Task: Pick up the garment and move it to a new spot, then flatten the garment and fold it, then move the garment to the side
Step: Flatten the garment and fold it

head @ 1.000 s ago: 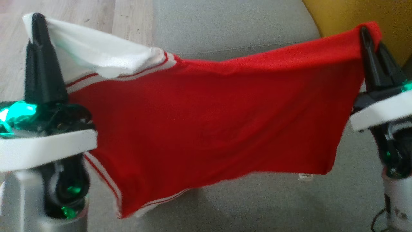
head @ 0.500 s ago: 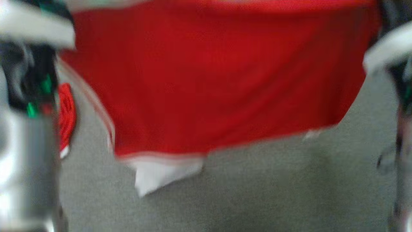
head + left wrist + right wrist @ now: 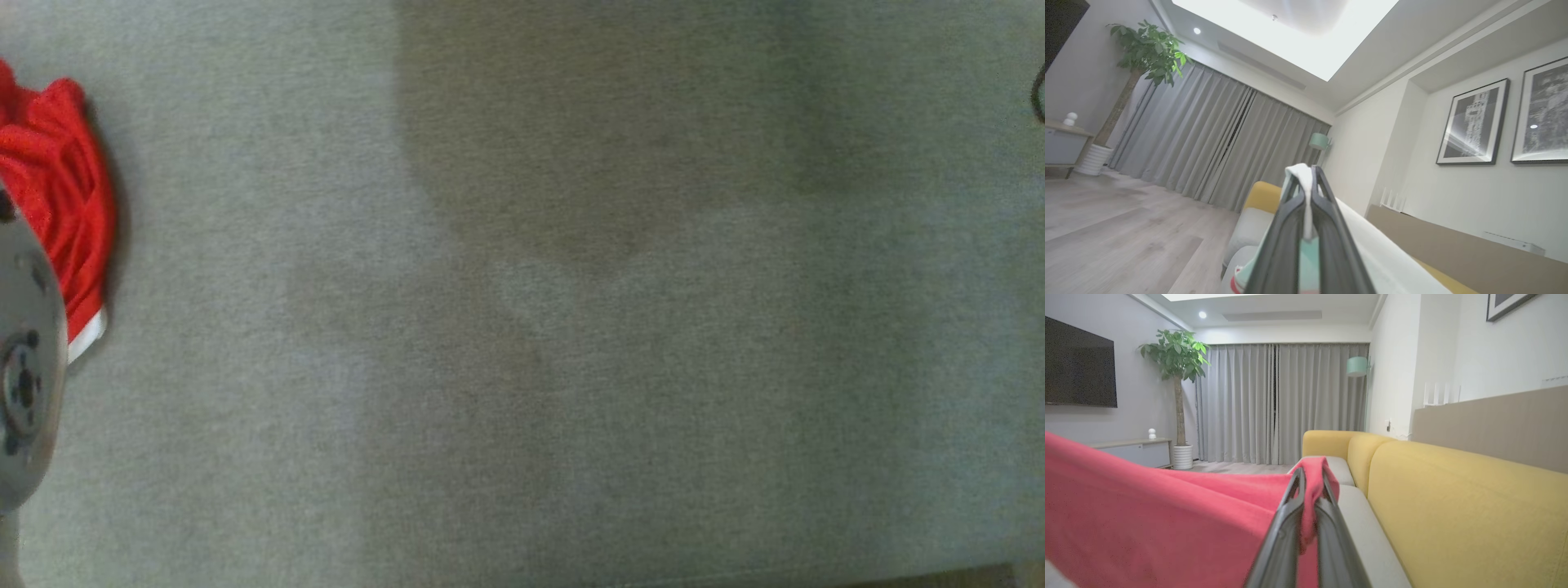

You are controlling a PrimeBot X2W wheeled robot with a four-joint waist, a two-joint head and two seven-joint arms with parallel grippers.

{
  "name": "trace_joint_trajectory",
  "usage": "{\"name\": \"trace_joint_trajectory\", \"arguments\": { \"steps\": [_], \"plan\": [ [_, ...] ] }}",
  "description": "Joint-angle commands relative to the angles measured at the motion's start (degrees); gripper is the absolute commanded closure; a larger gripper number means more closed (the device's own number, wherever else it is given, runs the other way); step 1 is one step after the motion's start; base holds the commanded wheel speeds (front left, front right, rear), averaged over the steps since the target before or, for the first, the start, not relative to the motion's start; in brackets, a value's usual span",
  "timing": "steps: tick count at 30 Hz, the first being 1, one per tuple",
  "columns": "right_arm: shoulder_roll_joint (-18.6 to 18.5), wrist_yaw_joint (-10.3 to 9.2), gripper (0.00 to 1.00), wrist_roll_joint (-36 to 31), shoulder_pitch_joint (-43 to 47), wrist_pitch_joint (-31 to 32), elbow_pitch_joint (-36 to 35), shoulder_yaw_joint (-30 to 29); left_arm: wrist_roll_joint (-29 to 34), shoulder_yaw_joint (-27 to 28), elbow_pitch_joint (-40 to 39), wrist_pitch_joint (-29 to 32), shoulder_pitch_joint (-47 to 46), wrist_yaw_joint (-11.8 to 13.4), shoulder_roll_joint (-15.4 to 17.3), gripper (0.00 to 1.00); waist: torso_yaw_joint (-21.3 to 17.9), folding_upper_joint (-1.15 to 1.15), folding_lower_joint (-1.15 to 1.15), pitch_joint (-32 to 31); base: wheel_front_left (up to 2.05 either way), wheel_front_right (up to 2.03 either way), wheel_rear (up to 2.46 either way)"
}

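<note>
— Downward is where the head camera has swung since a second ago: the stretched red cloth and both grippers showed in its picture then, and now it looks at the gray seat cushion (image 3: pixel 571 343). What do the wrists show?
— The left gripper (image 3: pixel 1305 173) is clamped on a white fold of the garment (image 3: pixel 1147 514). The cloth pokes up between the two fingertips and spills away below and to the right of the jaws in that wrist's view.
— And the other one?
— The right gripper (image 3: pixel 1312 473) is pinched tight on a red edge. A tuft stands above the fingertips and droops over the right finger, while the main sheet runs off to the left of the jaws (it covers the lower left of that view).
— So it hangs between them?
— Held at both ends, yes. Right of the right jaws is the yellow sofa back (image 3: pixel 1453 506), and beyond the fingertips the gray curtain (image 3: pixel 1274 400).
— What's the red thing by the head view's left edge?
— A crumpled red bundle (image 3: pixel 61 188) with a white hem, lying on the cushion, partly behind a round gray joint (image 3: pixel 24 376) of the robot. Whether it belongs to the same garment I cannot tell.
</note>
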Motion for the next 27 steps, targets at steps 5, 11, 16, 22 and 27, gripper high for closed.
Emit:
{"name": "trace_joint_trajectory", "arguments": {
  "steps": [5,11,16,22,27],
  "plan": [
    [0.18,-0.04,1.00,-0.81,-1.14,-4.42,8.25,2.94,0.37,-2.31,6.45,-2.03,-1.09,-2.34,1.86,1.00,1.65,0.00,-0.03,-0.39,0.00,0.00,0.00],
    [-1.86,-0.04,1.00,1.25,4.55,-4.94,17.45,5.51,-0.64,-6.12,11.92,-3.33,7.07,-3.32,1.31,1.00,3.00,0.00,-0.03,-1.60,0.00,0.00,0.00],
    [-2.46,-0.04,1.00,3.49,12.53,-3.56,21.84,11.64,-5.99,-10.79,8.30,-2.11,19.15,-3.39,2.20,1.00,3.09,0.00,-0.03,-4.16,0.00,0.00,0.00],
    [-4.53,-0.04,1.00,8.87,20.06,-1.23,21.15,18.65,-10.73,-16.60,0.95,1.08,33.66,-3.40,7.31,1.00,3.79,0.00,-0.03,-7.23,0.00,0.00,0.00],
    [-7.95,-0.04,1.00,14.54,27.22,1.38,16.20,27.63,-13.59,-20.58,-5.96,3.24,45.80,-3.41,11.94,1.00,3.94,0.00,-0.03,-10.89,0.00,0.00,0.00]
  ]
}}
